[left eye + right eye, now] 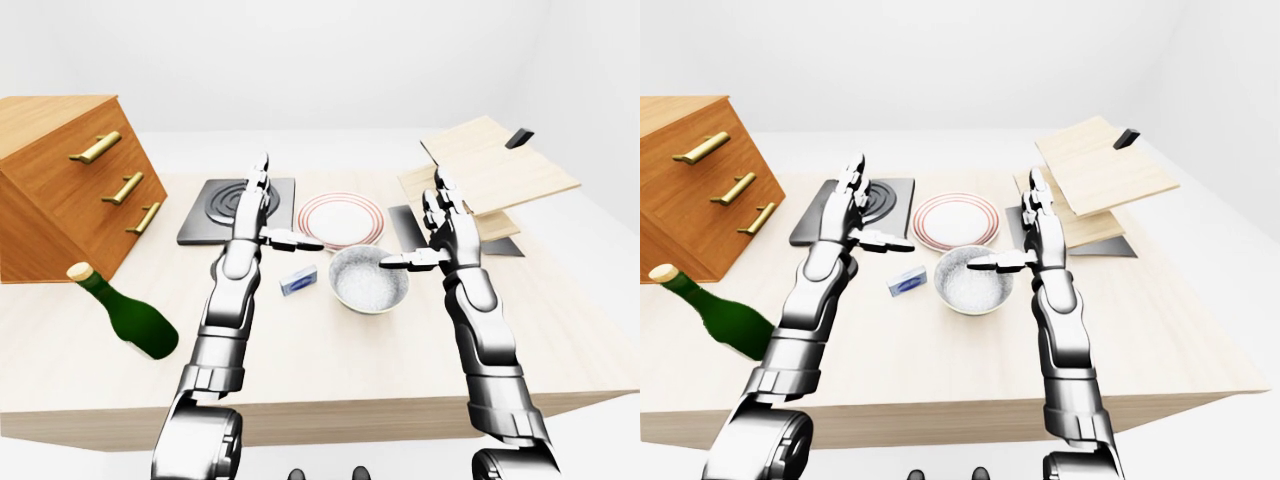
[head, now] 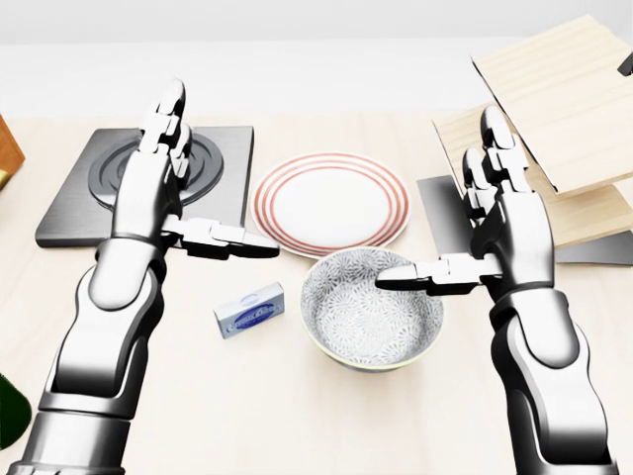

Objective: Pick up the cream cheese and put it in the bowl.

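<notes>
Well, both hands are hovering open-fingered, the left hand [image 2: 173, 213] beyond the small blue-and-white cream cheese box [image 2: 249, 310]; reaching carelessly risks nudging it against the patterned grey bowl [image 2: 371, 308].

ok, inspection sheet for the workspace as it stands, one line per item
Surface: light wood table.
Job's things: cream cheese lying flat, left of bowl, apart from it; bowl holds nothing.
Clutter: striped plate, burner plate, green bottle standing upright, wooden boards.
Hands: left hand and right hand open, raised, holding nothing.
Cables: nothing seen.
Surroundings: wooden drawer unit, white walls.
</notes>
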You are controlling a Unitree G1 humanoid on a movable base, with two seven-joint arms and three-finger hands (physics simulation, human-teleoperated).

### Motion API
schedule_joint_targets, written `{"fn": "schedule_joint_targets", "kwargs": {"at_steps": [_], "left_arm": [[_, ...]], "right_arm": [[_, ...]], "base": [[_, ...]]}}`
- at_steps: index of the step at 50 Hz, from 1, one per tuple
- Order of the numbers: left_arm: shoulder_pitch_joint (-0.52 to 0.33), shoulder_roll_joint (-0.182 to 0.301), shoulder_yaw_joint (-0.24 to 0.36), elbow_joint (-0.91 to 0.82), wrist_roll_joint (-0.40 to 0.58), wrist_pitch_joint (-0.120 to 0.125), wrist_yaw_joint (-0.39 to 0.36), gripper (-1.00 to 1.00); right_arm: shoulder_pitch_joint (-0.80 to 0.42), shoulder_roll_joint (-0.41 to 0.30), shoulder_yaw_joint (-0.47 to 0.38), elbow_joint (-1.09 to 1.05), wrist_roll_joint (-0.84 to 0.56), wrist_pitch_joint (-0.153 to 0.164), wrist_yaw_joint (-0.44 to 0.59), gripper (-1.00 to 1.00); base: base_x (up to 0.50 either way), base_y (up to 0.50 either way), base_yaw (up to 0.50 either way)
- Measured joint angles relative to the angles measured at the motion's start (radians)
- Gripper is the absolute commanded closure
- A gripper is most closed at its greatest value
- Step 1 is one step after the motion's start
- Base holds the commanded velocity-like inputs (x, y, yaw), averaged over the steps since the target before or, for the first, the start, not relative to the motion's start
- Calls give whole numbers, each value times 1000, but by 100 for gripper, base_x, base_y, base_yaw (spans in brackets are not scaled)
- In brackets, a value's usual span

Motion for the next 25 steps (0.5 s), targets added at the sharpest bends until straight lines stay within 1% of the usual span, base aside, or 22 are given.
{"fn": "schedule_joint_targets", "kwargs": {"at_steps": [11,25], "left_arm": [[32,-8,-5,-5,-2,0,-35,-100],[46,-11,-7,5,2,0,-46,-100]], "right_arm": [[15,5,2,-17,1,0,4,-100],[21,12,9,6,-5,0,4,-100]], "base": [[0,0,0],[0,0,0]]}}
